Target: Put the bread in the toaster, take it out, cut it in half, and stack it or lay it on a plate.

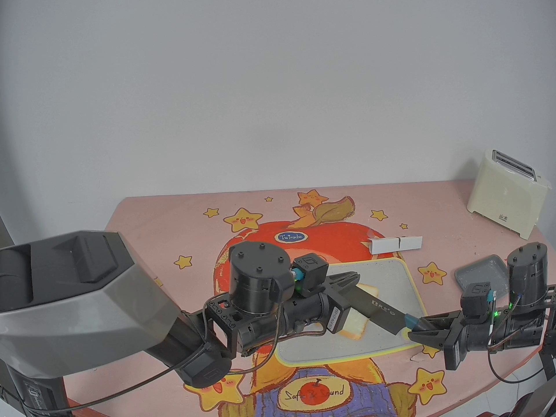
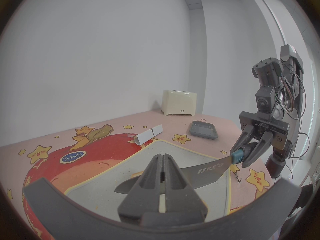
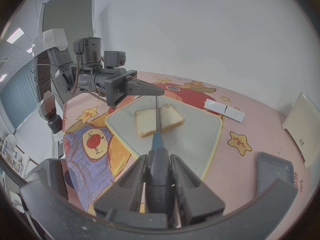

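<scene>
The slice of bread (image 1: 354,325) lies flat on the grey cutting board (image 1: 399,279) at lower centre of the head view, on the pink tabletop (image 1: 174,227). The right end effector (image 1: 418,329), at lower right, is clamped on the handle of a knife (image 1: 379,308). The blade stands on edge across the middle of the bread. The left end effector (image 1: 352,277) has its fingers pressed together, gripping nothing, with its tip just above the blade's far end. The cream toaster (image 1: 508,195) stands at the right edge. A shallow grey tray (image 1: 482,273) lies between it and the board. A folded white card (image 1: 397,243) lies just behind the board.
</scene>
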You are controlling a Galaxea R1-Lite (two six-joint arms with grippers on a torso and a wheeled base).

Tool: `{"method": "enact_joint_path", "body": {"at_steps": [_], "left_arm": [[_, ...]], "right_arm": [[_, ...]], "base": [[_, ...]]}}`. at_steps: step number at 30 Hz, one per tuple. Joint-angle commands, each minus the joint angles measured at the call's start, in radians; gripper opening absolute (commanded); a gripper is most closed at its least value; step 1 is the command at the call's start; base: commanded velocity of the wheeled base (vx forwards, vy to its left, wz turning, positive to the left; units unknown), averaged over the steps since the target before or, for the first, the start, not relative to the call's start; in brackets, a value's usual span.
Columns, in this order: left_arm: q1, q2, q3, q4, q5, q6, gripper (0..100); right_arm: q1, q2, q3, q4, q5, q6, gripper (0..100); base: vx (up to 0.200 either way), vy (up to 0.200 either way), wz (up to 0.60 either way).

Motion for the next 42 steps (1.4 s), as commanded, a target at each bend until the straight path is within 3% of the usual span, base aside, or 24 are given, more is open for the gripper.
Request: {"method": "enact_joint_path", "body": {"at_steps": [1,28,42], "left_arm": [[0.000,0.000,0.002,-0.001,0.000,-0.001,0],[-0.025,0.018,0.034,-0.008,0.000,-0.001,0],[0.000,-0.020,0.035,-0.002,0.001,-0.001,0]], "right_arm": [[0.005,0.025,-0.002,0.005,0.000,-0.001,0],[-0.023,-0.092,0.009,0.028,-0.003,-0.004,0],[-0.009,0.009,-0.009,-0.011,0.008,0.004,0]], "base": [[0.000,0.000,0.00],[0.000,0.000,0.00],[0.000,0.000,0.00]]}}
